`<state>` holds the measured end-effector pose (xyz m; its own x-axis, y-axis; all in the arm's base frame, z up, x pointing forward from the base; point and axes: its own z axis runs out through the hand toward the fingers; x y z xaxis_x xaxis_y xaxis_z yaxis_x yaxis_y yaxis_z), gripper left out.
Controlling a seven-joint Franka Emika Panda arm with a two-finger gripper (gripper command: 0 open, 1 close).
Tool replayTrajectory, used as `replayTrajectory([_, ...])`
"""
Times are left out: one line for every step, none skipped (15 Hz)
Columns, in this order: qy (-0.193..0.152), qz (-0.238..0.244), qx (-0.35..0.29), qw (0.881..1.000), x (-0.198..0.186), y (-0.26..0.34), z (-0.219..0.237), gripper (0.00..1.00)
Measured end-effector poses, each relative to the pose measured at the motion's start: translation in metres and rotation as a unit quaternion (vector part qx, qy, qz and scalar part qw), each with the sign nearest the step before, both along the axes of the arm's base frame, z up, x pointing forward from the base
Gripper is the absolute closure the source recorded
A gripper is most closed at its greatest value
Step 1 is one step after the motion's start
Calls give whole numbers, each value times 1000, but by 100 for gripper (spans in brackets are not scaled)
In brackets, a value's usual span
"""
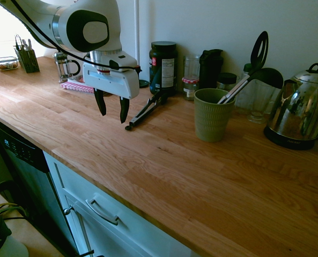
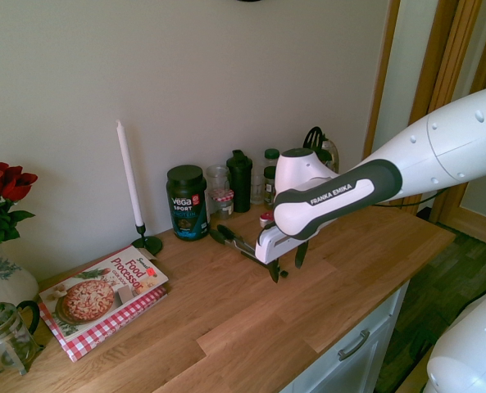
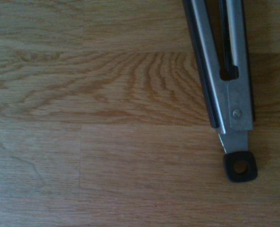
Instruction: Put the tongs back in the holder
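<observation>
The tongs [image 1: 146, 111] lie flat on the wooden counter, their joined end with a black loop nearest the front edge and their tips towards the dark jar. My gripper [image 1: 112, 115] hangs just above the counter beside that joined end, open, with nothing between its fingers. The second exterior view shows the tongs [image 2: 231, 241] behind the gripper [image 2: 287, 266]. In the wrist view the tongs' [image 3: 227, 94] hinged end lies on bare wood. The holder [image 1: 212, 115], a ribbed green cup, stands upright to the right with a black slotted spatula [image 1: 252, 64] leaning in it.
A steel kettle [image 1: 301, 110] and a glass jug [image 1: 258, 99] stand right of the holder. The dark jar [image 1: 162, 67], a glass jar [image 1: 191, 80] and a black bottle [image 1: 209, 67] line the wall. A cookbook [image 2: 103, 295] and a candle [image 2: 130, 184] sit further along.
</observation>
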<state>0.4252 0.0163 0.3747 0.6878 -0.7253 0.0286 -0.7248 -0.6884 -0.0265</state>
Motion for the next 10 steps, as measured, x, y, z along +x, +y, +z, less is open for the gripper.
replayTrajectory([1, -1, 1, 1000, 0, -1, -1, 0])
replayTrajectory([1, -3, 1, 1000, 0, -2, -1, 0])
replayTrajectory([-1, -3, 2, 1000, 2, -2, 1, 0])
replayTrajectory([-8, -2, 1, 1000, 6, -1, 7, 0])
replayTrajectory([-21, 0, 0, 1000, 14, 2, 18, 0])
replayTrajectory([-35, 3, -1, 999, 27, 6, 35, 0])
replayTrajectory([-49, 10, -3, 999, 41, 10, 50, 0])
replayTrajectory([-59, 28, -7, 998, 56, 14, 61, 0])
replayTrajectory([-68, 54, -9, 996, 70, 18, 67, 0])
replayTrajectory([-76, 81, -10, 994, 85, 23, 69, 0])
